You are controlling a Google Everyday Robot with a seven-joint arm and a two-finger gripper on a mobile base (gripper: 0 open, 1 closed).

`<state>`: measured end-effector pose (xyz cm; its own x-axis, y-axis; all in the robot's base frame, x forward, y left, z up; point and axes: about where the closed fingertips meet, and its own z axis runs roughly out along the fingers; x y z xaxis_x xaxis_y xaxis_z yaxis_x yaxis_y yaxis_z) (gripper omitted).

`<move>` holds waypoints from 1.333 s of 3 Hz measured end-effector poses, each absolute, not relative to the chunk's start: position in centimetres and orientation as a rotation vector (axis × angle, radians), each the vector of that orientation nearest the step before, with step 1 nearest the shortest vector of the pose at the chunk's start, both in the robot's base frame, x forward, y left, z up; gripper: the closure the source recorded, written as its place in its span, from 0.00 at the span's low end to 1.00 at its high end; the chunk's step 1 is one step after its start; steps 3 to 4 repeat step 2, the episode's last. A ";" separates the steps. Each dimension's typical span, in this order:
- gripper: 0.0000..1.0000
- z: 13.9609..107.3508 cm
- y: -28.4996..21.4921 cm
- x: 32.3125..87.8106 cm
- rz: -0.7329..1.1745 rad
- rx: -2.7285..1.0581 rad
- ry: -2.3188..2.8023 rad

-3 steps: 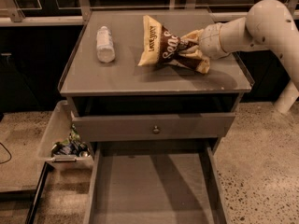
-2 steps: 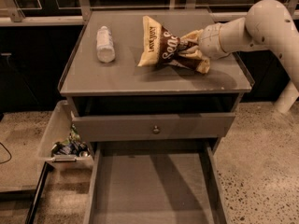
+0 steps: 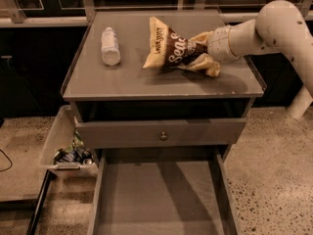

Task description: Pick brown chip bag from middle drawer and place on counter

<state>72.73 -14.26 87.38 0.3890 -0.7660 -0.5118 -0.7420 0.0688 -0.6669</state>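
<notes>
**A:** Take me across from the left. What's there?

**B:** On the floor beyond the counter's left edge stands a plastic bin with some cans and wrappers in it. On the counter, near the back-left corner, a water bottle lies on its side. It is well apart from everything else.

**A:** And the brown chip bag?

**B:** The brown chip bag is on the counter, right of centre and towards the back edge. Its left end is tipped up and its right end is crumpled. The middle drawer is pulled out below the front edge, and its floor is bare.

**A:** Where's the gripper?

**B:** The gripper is at the bag's crumpled right end, with the arm reaching in over the right edge. The bag's folds cover the tip. I cannot tell whether it is clamped on the bag or has let go.

**A:** So which step is this?

**B:** I'd judge it the end of the placing step. The bag is out of the drawer and appears to rest on the counter.

**A:** What does the next move need?

**B:** It needs a clean withdrawal up and to the right. That way the crinkly end isn't dragged along and the bag stays off the right edge.
</notes>
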 end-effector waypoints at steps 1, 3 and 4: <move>0.00 87.4 -14.3 72.7 -0.030 -1.666 1.349; 0.00 87.4 -14.3 72.7 -0.030 -1.666 1.349; 0.00 87.4 -14.3 72.7 -0.030 -1.666 1.349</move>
